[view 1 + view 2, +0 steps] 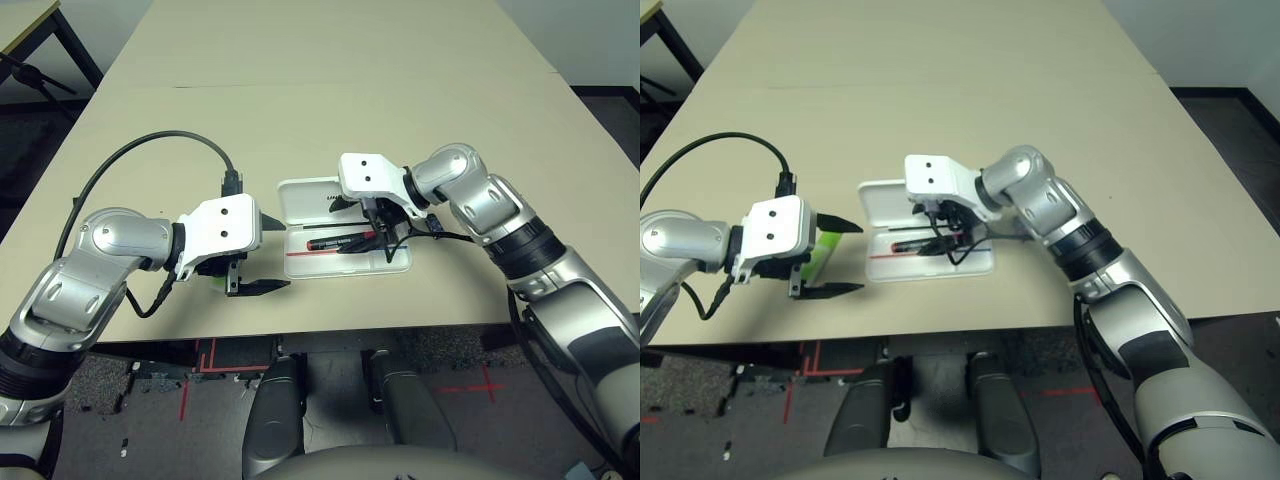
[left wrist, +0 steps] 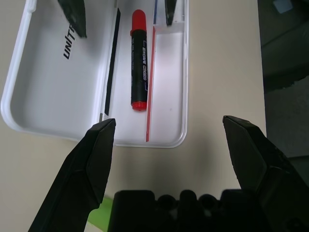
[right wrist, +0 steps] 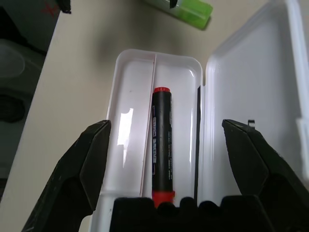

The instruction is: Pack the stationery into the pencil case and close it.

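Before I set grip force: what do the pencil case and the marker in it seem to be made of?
Pencil case: likely rigid white plastic, semi-gloss, judging by its moulded rounded corners and soft highlights. Marker: probably plastic, smooth black barrel with printed lettering, red ends.

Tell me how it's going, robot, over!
Both grippers open, empty. Marker in open case. Highlighter outside, on table. Right gripper above case, blocking lid.

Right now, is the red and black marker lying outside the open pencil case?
No, the marker lies inside the open pencil case, alongside the red strip.
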